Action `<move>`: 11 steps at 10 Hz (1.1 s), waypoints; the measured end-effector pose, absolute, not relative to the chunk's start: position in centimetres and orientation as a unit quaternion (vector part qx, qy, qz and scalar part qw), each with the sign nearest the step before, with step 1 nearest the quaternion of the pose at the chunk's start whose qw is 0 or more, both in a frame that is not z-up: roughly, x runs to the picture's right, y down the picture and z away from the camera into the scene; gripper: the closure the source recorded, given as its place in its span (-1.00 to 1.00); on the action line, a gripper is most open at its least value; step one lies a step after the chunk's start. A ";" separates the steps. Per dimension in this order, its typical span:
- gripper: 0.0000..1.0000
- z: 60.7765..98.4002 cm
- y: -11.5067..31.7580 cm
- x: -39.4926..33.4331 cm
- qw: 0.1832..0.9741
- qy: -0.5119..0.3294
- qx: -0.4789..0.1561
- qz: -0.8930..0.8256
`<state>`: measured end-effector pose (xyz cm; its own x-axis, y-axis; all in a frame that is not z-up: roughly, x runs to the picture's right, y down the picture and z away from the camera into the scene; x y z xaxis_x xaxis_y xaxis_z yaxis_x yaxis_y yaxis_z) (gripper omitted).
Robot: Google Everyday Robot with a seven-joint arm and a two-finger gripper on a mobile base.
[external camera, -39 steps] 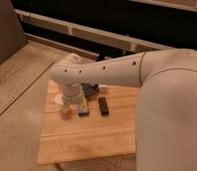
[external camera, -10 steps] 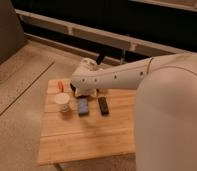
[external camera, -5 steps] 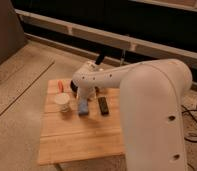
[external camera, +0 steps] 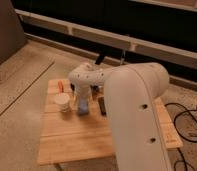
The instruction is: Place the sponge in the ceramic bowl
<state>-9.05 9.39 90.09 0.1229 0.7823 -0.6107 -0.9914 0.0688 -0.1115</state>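
Observation:
The blue sponge [external camera: 83, 108] lies on the wooden table [external camera: 92, 137], between the cream cup and a black bar. My gripper [external camera: 82, 100] comes straight down from the white arm [external camera: 127, 100] and sits right on top of the sponge, covering its upper part. The ceramic bowl is hidden behind the arm's wrist.
A cream-white cup [external camera: 63, 102] stands just left of the sponge. A black bar [external camera: 101, 106] lies just right of it. A small orange object [external camera: 60, 86] sits at the table's back left corner. Cables [external camera: 184, 120] trail on the floor at right.
The arm has folded in toward the table and the gripper has dropped onto the sponge. Sponge, cup and black bar have stayed in place.

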 end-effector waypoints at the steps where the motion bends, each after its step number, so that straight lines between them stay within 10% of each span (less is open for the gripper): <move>1: -0.30 90.5 9.9 -9.4 0.704 0.207 -0.268 0.624; 4: -0.23 91.5 11.9 -9.2 0.701 0.235 -0.292 0.607; 8: 0.71 92.3 10.9 -8.3 0.702 0.241 -0.287 0.606; 11: 1.00 91.2 8.2 -8.6 0.704 0.221 -0.269 0.618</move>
